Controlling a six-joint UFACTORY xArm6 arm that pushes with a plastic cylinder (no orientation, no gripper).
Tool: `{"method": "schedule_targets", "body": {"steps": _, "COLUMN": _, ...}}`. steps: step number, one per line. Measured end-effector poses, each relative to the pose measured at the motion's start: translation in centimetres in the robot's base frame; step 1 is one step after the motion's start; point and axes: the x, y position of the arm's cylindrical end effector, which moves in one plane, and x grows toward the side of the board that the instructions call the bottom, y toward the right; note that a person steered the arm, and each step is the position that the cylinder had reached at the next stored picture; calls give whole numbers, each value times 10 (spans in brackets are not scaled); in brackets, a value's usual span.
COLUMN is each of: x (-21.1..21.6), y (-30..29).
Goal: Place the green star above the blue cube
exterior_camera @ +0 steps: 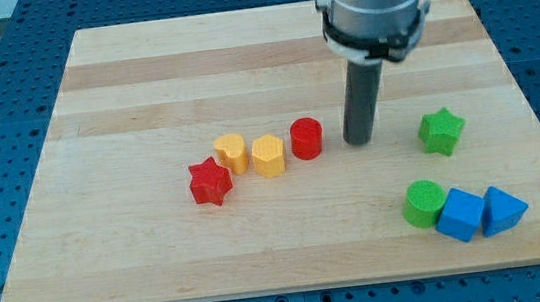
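While my tip (359, 142) rests on the wooden surface (141, 74) between the red cylinder (306, 138) and the green star (441, 131), I judge the job to be in its approach step: the star is untouched, with clear board between it and the rod. There is no gripper on this rig, only the bare rod, so nothing is held and nothing can be. Taking the blue cube (461, 215) as my landmark, the star sits toward the view's top from it and only slightly to the view's left, well apart; my tip is farther to the view's left of the cube and at about the star's height. Touching the cube on the view's left is a green cylinder (423, 202), and on the view's right a blue triangular block (503, 210). Far to the view's left of the cube lie two yellow blocks (231, 153) (268, 155) and a red star (210, 181). By my reading the star is nearly above the cube already, so the next move calls for a short push toward the view's right, made from the star's left side, stopping before it overshoots.
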Motion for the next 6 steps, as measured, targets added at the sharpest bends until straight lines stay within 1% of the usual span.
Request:
{"method": "schedule_targets", "body": {"steps": 1, "x": -22, "y": 56}}
{"method": "schedule_targets", "body": {"steps": 2, "x": -13, "y": 81}}
{"method": "schedule_targets", "body": {"steps": 3, "x": 21, "y": 69}}
{"method": "schedule_targets", "body": {"steps": 4, "x": 33, "y": 69}}
{"method": "schedule_targets", "body": {"steps": 5, "x": 6, "y": 69}}
{"method": "schedule_targets", "body": {"steps": 6, "x": -8, "y": 83}}
